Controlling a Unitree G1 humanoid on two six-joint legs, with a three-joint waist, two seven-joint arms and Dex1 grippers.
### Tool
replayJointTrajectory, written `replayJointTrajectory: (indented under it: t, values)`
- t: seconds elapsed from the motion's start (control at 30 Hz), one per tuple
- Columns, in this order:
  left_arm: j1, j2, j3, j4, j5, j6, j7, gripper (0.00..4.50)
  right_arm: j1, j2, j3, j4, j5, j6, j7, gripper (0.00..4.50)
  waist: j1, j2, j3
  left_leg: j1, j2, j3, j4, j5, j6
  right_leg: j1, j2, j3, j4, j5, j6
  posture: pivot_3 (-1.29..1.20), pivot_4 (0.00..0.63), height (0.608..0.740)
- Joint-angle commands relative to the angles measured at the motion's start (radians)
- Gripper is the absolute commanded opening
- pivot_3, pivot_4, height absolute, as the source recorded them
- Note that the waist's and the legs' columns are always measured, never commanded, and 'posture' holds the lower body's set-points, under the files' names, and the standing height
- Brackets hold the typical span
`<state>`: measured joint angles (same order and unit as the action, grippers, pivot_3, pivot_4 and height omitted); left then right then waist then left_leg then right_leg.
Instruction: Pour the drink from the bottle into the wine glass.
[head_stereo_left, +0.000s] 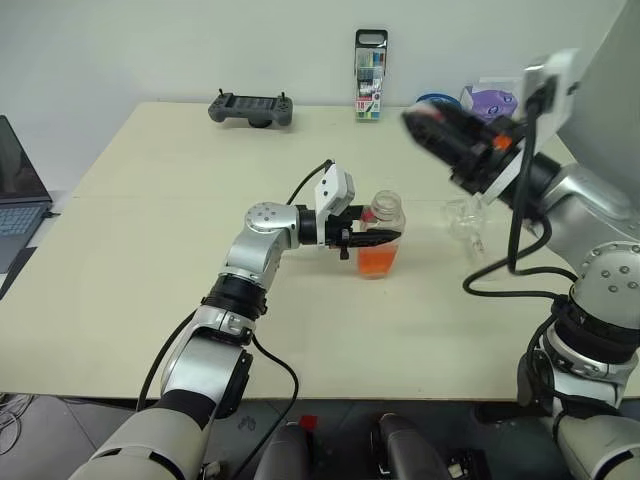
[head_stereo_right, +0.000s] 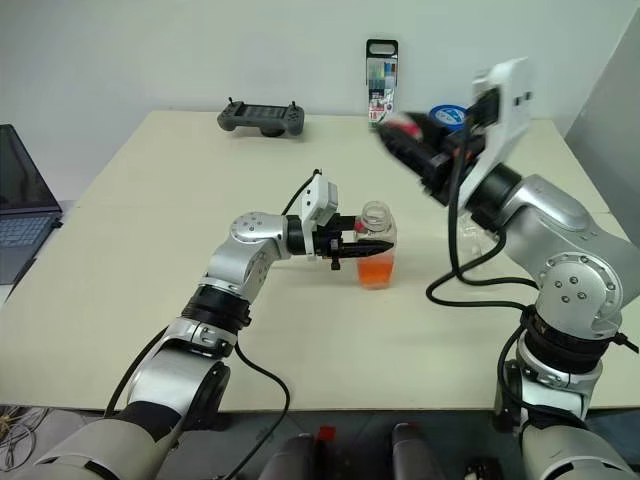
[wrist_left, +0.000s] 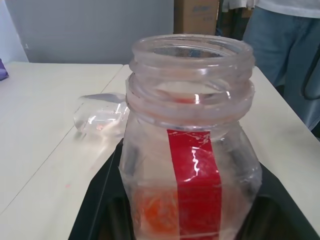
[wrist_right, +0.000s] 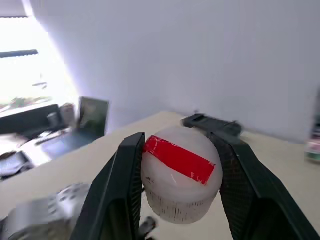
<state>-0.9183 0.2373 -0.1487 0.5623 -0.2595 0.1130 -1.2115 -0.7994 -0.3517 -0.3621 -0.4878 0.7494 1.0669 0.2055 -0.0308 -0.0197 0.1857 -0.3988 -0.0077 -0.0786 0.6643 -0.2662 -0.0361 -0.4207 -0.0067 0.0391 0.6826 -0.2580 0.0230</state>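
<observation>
Left gripper (head_stereo_left: 378, 236) clenched on the bottle (head_stereo_left: 381, 236), reaching level from the robot's left, fingers pinching just under the neck. Bottle upright, held above the table (head_stereo_left: 150, 250), long axis vertical, mouth open and uncapped, near the middle of the table, a little toward the right edge. Drink (head_stereo_left: 378, 260) pooled in the bottom part only, bright orange.

Right gripper (wrist_right: 175, 175) raised well above the table toward the far right corner, grasping the cap (wrist_right: 180, 172) between both fingers: white, ribbed at the skirt, a strip of red tape across the top.

Wine glass (head_stereo_left: 464, 222) to the robot's right of the bottle, near it but apart, closer to the right edge; seems to lie tipped over rather than stand on its foot, though too clear and partly hidden by the right arm to be sure. Left arm already holding the bottle, so probably a tilt rightward toward the glass; right arm nearer the glass, and likely needed to set it upright once rid of the cap.

Red label strip (wrist_left: 196, 182) down the bottle's side, no lettering legible. Marker case (head_stereo_left: 371, 90) at the far edge, print too small to read.
</observation>
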Motion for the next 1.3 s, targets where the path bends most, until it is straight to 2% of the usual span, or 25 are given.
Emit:
replayJointTrajectory:
  t: [0.03, 0.07, 0.2, 0.37, 0.4, 0.63, 0.87, 1.03, 1.17, 1.23, 1.3]
  values:
    - [-0.009, 0.004, 0.022, -0.026, -0.009, -0.016, 0.002, 1.76, 0.123, -0.029, -0.083, -0.001, -0.191, -0.045, -0.215, 1.74, 0.004, -0.001, 0.0, 0.0, 0.0, 0.0, 0.0, 0.0, 0.0, 0.0, 0.0, 0.0, 0.0, 0.0, 0.0, 0.0, 0.15, 0.74]
    - [-0.009, 0.005, 0.024, -0.026, -0.01, -0.017, 0.003, 1.76, 0.174, -0.036, -0.085, -0.008, -0.232, -0.062, -0.243, 1.74, 0.007, -0.001, 0.0, -0.001, -0.001, 0.001, 0.0, 0.0, 0.0, 0.0, -0.001, 0.0, -0.001, 0.0, 0.0, 0.0, 0.15, 0.74]
    - [-0.01, 0.005, 0.029, -0.03, -0.011, -0.023, 0.01, 1.76, 0.506, 0.095, -0.202, -0.058, -0.413, -0.194, -0.435, 1.74, 0.012, 0.0, -0.001, -0.002, -0.001, 0.002, -0.001, 0.0, 0.0, -0.001, -0.001, 0.002, -0.002, -0.001, 0.001, 0.0, 0.15, 0.74]
    - [-0.019, 0.002, 0.036, -0.031, -0.012, -0.023, 0.014, 1.76, 0.629, 0.196, -0.204, -0.015, -0.493, -0.214, -0.52, 1.74, -0.012, 0.004, -0.002, 0.002, 0.0, 0.006, -0.002, 0.0, 0.0, -0.002, 0.0, 0.006, 0.001, -0.001, 0.001, 0.0, 0.15, 0.74]
    - [-0.022, 0.001, 0.037, -0.027, -0.011, -0.025, 0.014, 1.76, 0.629, 0.209, -0.207, -0.004, -0.484, -0.198, -0.518, 2.09, -0.018, 0.004, -0.002, 0.004, 0.0, 0.007, -0.002, 0.0, 0.0, 0.0, 0.0, 0.007, 0.001, -0.001, 0.001, 0.0, 0.15, 0.74]
    - [-0.039, 0.005, 0.049, 0.012, -0.002, -0.05, 0.03, 1.76, 0.576, 0.198, -0.19, -0.005, -0.473, -0.065, -0.5, 4.47, -0.021, 0.004, -0.002, 0.004, 0.0, 0.008, -0.003, 0.001, 0.002, 0.001, 0.006, 0.005, 0.0, 0.0, 0.0, 0.0, 0.15, 0.74]
    - [-0.071, 0.027, 0.084, 0.097, 0.013, -0.1, 0.073, 1.76, 0.535, 0.087, -0.145, -0.085, -0.513, 0.004, -0.466, 4.5, -0.016, 0.004, -0.002, 0.002, 0.0, 0.007, -0.002, 0.001, 0.003, 0.001, 0.003, 0.004, 0.0, 0.0, 0.0, 0.0, 0.15, 0.74]
    - [-0.111, 0.089, 0.132, 0.197, 0.032, -0.145, 0.126, 1.76, 0.367, -0.076, -0.042, -0.173, -0.476, 0.158, -0.371, 4.5, -0.023, 0.004, -0.002, 0.003, 0.0, 0.008, -0.002, 0.001, 0.003, 0.0, 0.004, 0.004, 0.0, 0.0, 0.0, 0.0, 0.15, 0.74]
    - [-0.128, 0.165, 0.175, 0.267, 0.046, -0.176, 0.194, 1.76, 0.204, -0.192, 0.086, -0.176, -0.356, 0.302, -0.189, 4.5, -0.025, 0.004, -0.002, 0.003, 0.0, 0.006, -0.003, 0.001, 0.003, 0.0, 0.006, 0.002, -0.001, 0.0, 0.0, 0.0, 0.15, 0.74]
    - [-0.125, 0.204, 0.213, 0.288, 0.045, -0.175, 0.265, 1.76, 0.121, -0.196, 0.181, -0.217, -0.214, 0.297, -0.017, 4.5, -0.028, 0.004, -0.002, 0.002, 0.0, 0.004, -0.003, 0.001, 0.003, 0.0, 0.006, 0.001, 0.0, 0.0, 0.0, 0.0, 0.15, 0.74]
    - [-0.112, 0.24, 0.25, 0.303, 0.045, -0.172, 0.334, 1.76, 0.065, -0.139, 0.236, -0.236, -0.089, 0.297, 0.099, 4.5, -0.029, 0.004, -0.001, 0.002, 0.001, 0.004, -0.003, 0.0, 0.004, -0.001, 0.007, 0.0, 0.0, 0.0, 0.0, 0.0, 0.15, 0.74]
